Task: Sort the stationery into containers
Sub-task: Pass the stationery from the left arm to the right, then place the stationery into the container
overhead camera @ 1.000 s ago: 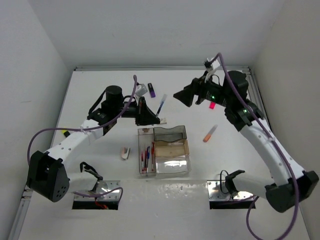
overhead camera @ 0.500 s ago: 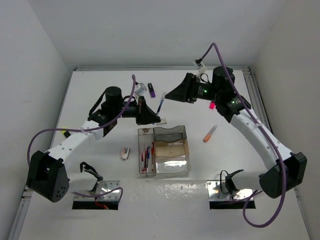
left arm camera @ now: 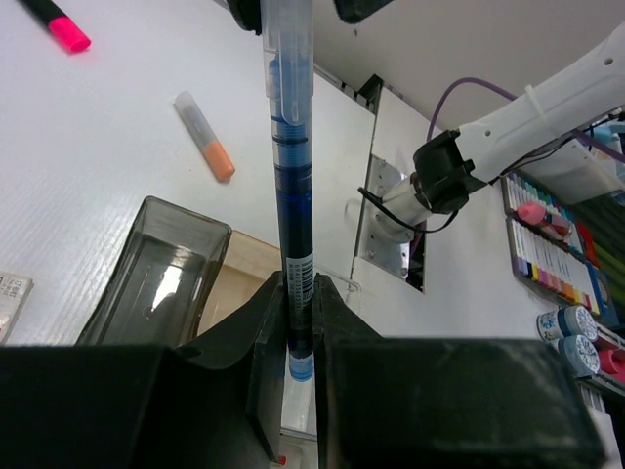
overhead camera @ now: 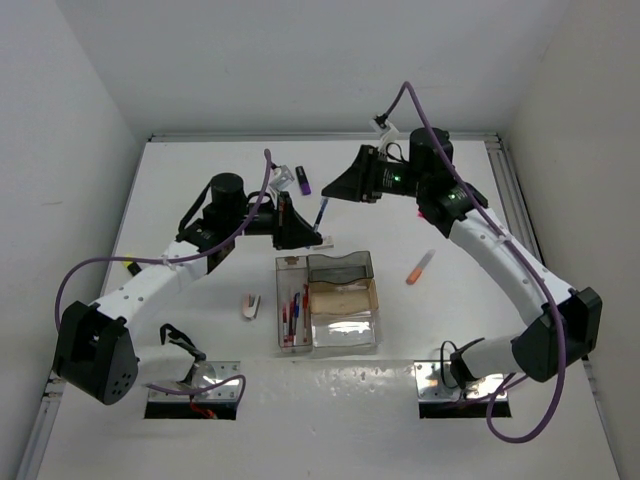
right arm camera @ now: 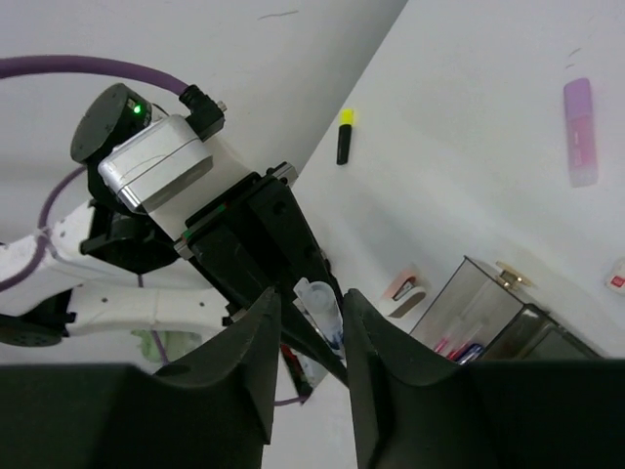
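Leftward swing of the right arm (overhead camera: 500, 262) over the past second: the right tool (right arm camera: 310, 327) is now set about the top of a blue pen (left arm camera: 293, 186) held up by the left tool (left arm camera: 298, 313).

The blue pen is pinched near its lower end by the left tool and is held nearly upright above the worktop (overhead camera: 200, 190), just behind the far end of the long narrow tray (overhead camera: 281, 320), in which red and blue pens are laid. The right tool's fingers are spread, with the pen's clear top in the gap between them; contact cannot be told. A smoky tray (overhead camera: 341, 268), an amber tray (overhead camera: 344, 297) and a clear tray (overhead camera: 346, 331) are clustered beside the long one. An orange highlighter (overhead camera: 420, 266) lies right of the trays, a purple highlighter (overhead camera: 302, 180) beyond the left tool, and a pale stapler (overhead camera: 251, 305) left of the trays.
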`<action>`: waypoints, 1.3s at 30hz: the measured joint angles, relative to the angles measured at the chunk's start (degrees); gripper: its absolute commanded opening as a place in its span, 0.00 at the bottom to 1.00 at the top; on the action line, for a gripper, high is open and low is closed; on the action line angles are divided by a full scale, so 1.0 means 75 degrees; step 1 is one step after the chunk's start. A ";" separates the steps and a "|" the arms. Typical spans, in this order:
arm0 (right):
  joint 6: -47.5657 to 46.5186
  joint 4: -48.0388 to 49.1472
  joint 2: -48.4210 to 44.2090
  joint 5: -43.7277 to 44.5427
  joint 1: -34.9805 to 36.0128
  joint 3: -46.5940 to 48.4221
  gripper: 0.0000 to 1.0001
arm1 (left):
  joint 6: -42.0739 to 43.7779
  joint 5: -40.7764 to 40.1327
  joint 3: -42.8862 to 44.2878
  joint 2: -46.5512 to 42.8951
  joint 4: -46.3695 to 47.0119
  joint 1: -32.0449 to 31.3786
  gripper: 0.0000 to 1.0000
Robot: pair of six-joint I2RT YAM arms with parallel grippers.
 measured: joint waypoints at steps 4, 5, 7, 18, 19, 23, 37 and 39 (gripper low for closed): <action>-0.0286 -0.0093 0.0058 0.0166 0.0114 0.0096 0.12 | -0.0003 0.0009 -0.0009 -0.0003 0.0003 -0.0012 0.00; -0.0350 -0.0143 0.0058 0.0195 0.0114 0.0114 0.09 | -0.0020 0.0009 -0.0009 -0.0003 0.0003 -0.0017 0.00; -0.0536 -0.0198 0.0058 0.0277 0.0140 0.0128 0.04 | -0.0029 -0.0009 -0.0009 -0.0003 -0.0009 -0.0026 0.14; -0.2352 -0.0720 -0.0067 0.0542 0.0708 -0.0676 0.00 | 0.0519 -0.0551 0.0726 0.0134 -0.2139 0.2818 1.00; -0.2445 -0.0737 -0.0058 0.0589 0.0889 -0.0935 0.00 | 0.0507 -0.0595 0.0927 0.0204 -0.2317 0.3448 1.00; -0.2384 -0.0711 0.0256 0.0918 0.1915 -0.1585 0.00 | 0.0254 -0.0667 0.1189 0.0300 -0.2457 0.5391 1.00; -0.1236 0.0085 0.2084 0.2130 0.3483 -0.1728 0.09 | 0.0484 -0.0962 0.0641 -0.0536 -0.3235 0.6610 1.00; -0.1084 0.0073 0.2334 0.2226 0.3430 -0.1728 0.23 | 0.0618 -0.0965 0.0565 -0.0699 -0.3264 0.6688 1.00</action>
